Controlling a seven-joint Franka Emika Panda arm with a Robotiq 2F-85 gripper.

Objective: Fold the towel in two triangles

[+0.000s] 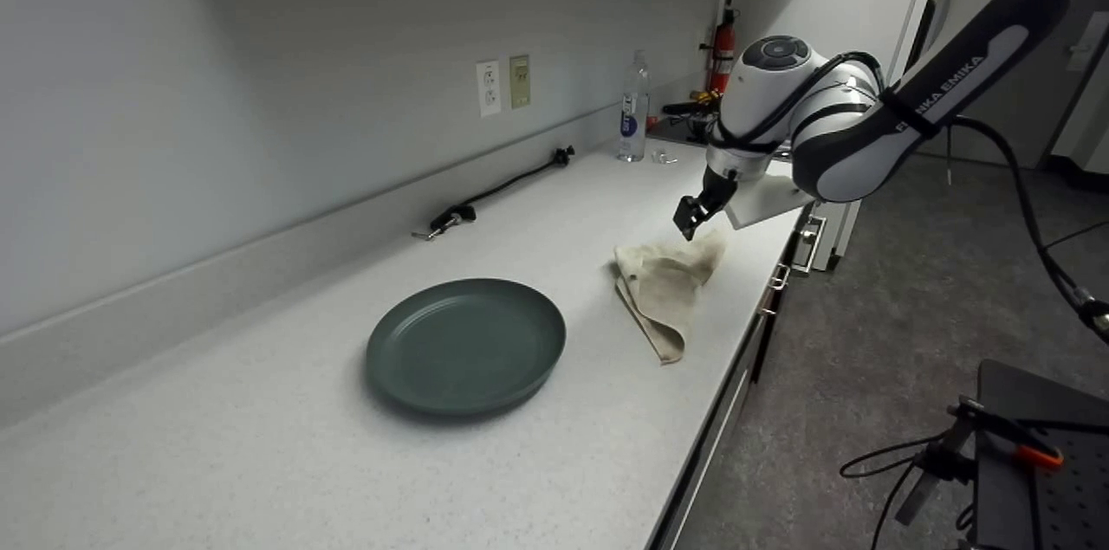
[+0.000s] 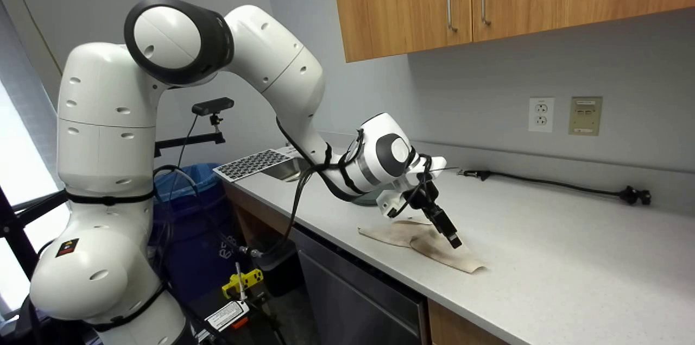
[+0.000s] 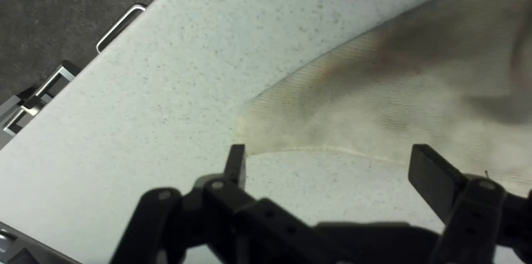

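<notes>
One towel [image 1: 665, 290], one plate [image 1: 468, 346]

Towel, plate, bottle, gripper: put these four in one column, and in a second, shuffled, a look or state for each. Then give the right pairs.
Column one
1. towel
2. plate
3. bottle
4. gripper

Column two
A. see-through, standing upright
B. jaws spread open
C. beige, soft and wrinkled
D. dark green, round

Right pairs: 1-C; 2-D; 3-A; 4-B
</notes>
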